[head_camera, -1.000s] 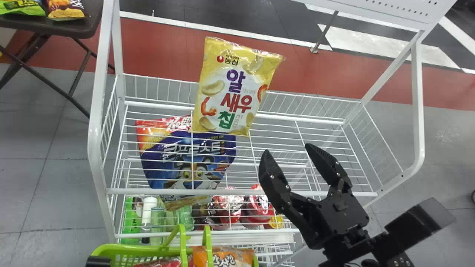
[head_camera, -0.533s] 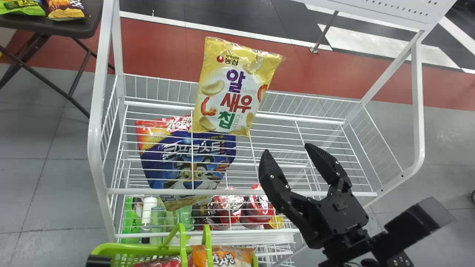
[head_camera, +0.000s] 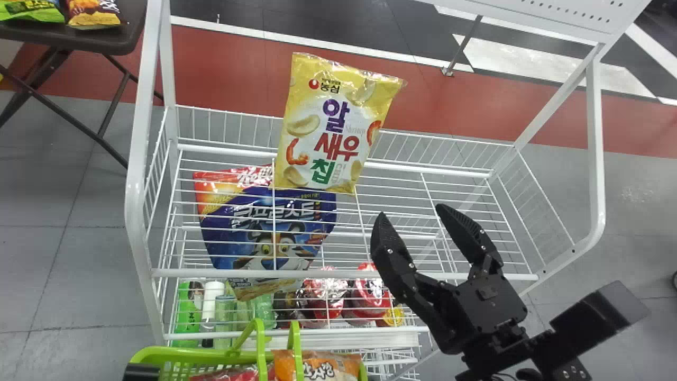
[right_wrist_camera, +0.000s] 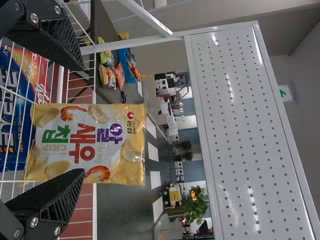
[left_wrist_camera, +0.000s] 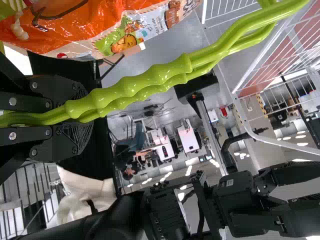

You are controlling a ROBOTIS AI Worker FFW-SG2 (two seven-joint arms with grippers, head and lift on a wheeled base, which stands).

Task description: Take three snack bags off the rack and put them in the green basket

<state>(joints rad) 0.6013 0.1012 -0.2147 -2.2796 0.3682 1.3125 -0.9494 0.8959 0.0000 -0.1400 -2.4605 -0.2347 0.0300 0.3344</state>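
Head view: the yellow snack bag (head_camera: 333, 124) is to the left and, it seems, far side of the right tool (head_camera: 410, 210), its fingers spread wide, holding nothing.

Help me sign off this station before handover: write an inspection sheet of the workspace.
Surface: white wire rack with stacked shelves.
Job's things: yellow snack bag at the upper shelf's back; green basket at the rack's near side, holding orange bag and red bag.
Clutter: blue pouch, bottles and red packs beneath that shelf.
Grippers: left gripper, jaws closed round the basket handles; right gripper, jaws open, empty.
Cables: apparently a dark loop by the right arm.
Surroundings: dark table with snack bags; red-and-grey floor.
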